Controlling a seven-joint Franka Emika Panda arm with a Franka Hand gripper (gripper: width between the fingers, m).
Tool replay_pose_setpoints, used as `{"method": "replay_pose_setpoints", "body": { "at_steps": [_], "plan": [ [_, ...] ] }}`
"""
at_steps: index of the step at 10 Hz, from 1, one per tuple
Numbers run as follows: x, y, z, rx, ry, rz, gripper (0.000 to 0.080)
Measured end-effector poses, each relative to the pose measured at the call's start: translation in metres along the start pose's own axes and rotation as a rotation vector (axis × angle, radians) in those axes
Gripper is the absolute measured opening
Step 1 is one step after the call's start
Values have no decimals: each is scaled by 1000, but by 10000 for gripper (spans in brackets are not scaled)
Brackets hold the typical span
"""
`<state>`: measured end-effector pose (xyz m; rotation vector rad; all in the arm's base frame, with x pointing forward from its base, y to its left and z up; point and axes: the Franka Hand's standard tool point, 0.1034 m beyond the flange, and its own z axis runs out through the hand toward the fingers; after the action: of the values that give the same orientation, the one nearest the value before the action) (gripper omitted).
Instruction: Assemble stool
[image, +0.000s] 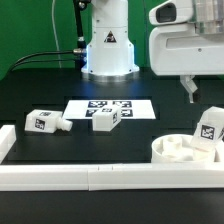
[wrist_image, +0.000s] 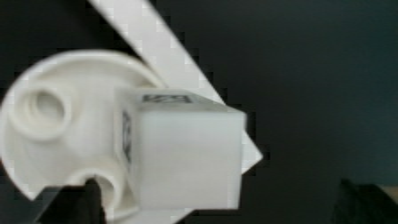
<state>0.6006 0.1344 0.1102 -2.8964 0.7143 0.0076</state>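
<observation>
Leg (image: 208, 128) on seat (image: 178, 152), pincer (image: 190, 90) above

The exterior camera stands well back from the seat (image: 180, 152), slightly above, facing the arm's base (image: 108, 50) behind it. The wrist camera looks down on the same seat (wrist_image: 63, 100), very near.

1. The black matte tabletop (image: 40, 95) carries everything.
2. The flat white marker board (image: 137, 103) lies mid-table, with a stubby white tagged leg (image: 107, 119) at its front edge.
3. A second white tagged leg (image: 45, 122) lies toward the exterior view's left.
4. A round white dish-like plastic seat (image: 172, 153) sits at the exterior view's right, just behind a long white rail (image: 100, 178).
</observation>
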Motion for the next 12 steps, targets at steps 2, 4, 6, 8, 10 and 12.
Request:
{"method": "replay_pose_setpoints", "body": {
  "at_steps": [2, 4, 6, 8, 10, 12],
  "plan": [
    [1, 2, 1, -1, 1, -75, 648],
    [1, 3, 1, -7, 2, -229, 648],
    [-4, 1, 5, -60, 10, -643, 648],
    [-8, 5, 14, -76, -27, -908, 648],
    [-10, 9, 22, -94, -45, -1039, 648],
    [-7, 12, 32, -108, -38, -1107, 648]
  ]
}}
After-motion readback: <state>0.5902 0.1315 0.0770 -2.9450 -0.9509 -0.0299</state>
